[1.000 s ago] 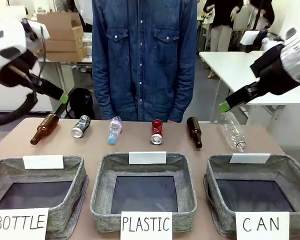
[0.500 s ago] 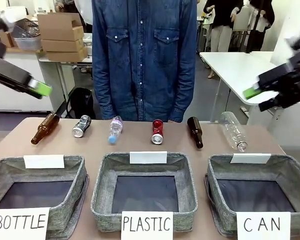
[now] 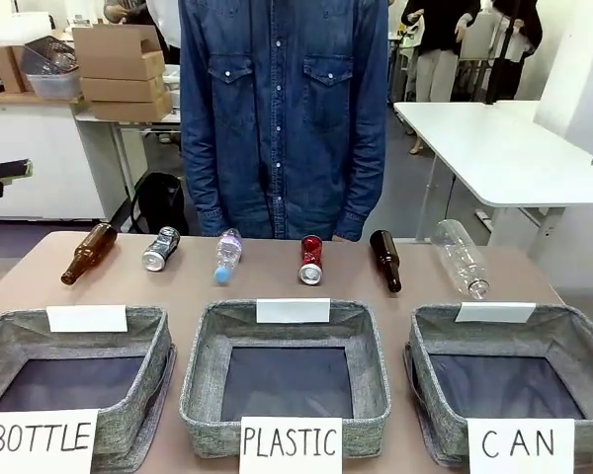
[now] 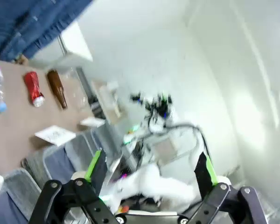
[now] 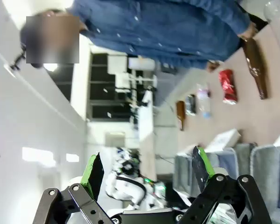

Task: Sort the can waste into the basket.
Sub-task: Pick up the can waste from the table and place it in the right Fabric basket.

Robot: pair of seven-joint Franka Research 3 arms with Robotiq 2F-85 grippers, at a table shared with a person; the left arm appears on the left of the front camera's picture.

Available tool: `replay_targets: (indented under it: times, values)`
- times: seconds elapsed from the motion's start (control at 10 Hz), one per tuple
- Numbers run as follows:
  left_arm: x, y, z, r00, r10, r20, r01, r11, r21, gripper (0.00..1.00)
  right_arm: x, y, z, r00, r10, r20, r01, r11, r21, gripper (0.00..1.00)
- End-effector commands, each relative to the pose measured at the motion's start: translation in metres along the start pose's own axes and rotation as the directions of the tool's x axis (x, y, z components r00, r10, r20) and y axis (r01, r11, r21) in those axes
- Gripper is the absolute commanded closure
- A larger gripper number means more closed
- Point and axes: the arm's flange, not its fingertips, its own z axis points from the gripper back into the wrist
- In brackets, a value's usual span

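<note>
- While viewed across the table (image 3: 277, 283) from the robot's side, far left and raised above it: left pincer (image 4: 150, 163), green-padded fingers spread apart, nothing between them.
- Far row, leftmost: brown glass bottle (image 3: 89, 253) on its side.
- Just right of it: dark can (image 3: 161, 249) with silver ends, lying down, touching neither neighbour.
- Next: small plastic bottle (image 3: 226, 256), blue cap toward the baskets.
- Mid-row, in front of the person's denim shirt (image 3: 282, 109): red can (image 3: 310, 261), dented, on its side.
- Then a second brown bottle (image 3: 385, 261) and a large clear bottle (image 3: 462, 259), both lying down.
- Near row: grey "BOTTLE" basket (image 3: 10, 321), "PLASTIC" basket (image 3: 200, 395) and, rightmost, "CAN" basket (image 3: 563, 318), dark bottom showing, well apart from both cans.
- Far right, raised off the table: right pincer (image 5: 145, 163), fingers wide apart, gripping nothing.
</note>
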Motion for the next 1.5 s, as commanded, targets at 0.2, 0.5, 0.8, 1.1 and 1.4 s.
replay_targets:
  times: [0.2, 0.5, 0.8, 1.1, 1.4]
  values:
    - [0.0, 0.0, 0.0, 1.0, 0.0, 0.0, 0.0, 1.0, 0.0, 0.0, -0.007, 0.004, -0.002, 0.997, 0.052, -0.05, -0.055, 0.997, -0.054, 0.0]
    - [0.0, 0.0, 0.0, 1.0, 0.0, 0.0, 0.0, 1.0, 0.0, 0.0, -0.007, 0.004, -0.002, 0.997, 0.052, -0.05, -0.055, 0.997, -0.054, 0.0]
    - [0.0, 0.0, 0.0, 1.0, 0.0, 0.0, 0.0, 1.0, 0.0, 0.0, -0.008, 0.008, -0.037, 0.983, 0.109, -0.149, -0.134, 0.976, -0.174, 0.0]
    - [0.0, 0.0, 0.0, 1.0, 0.0, 0.0, 0.0, 1.0, 0.0, 0.0, 0.009, 0.013, -0.069, 0.912, 0.074, -0.404, -0.162, 0.969, -0.188, 0.0]
    - [0.0, 0.0, 0.0, 1.0, 0.0, 0.0, 0.0, 1.0, 0.0, 0.0, -0.012, 0.009, 0.006, 0.855, 0.08, -0.512, -0.184, 0.97, -0.157, 0.0]
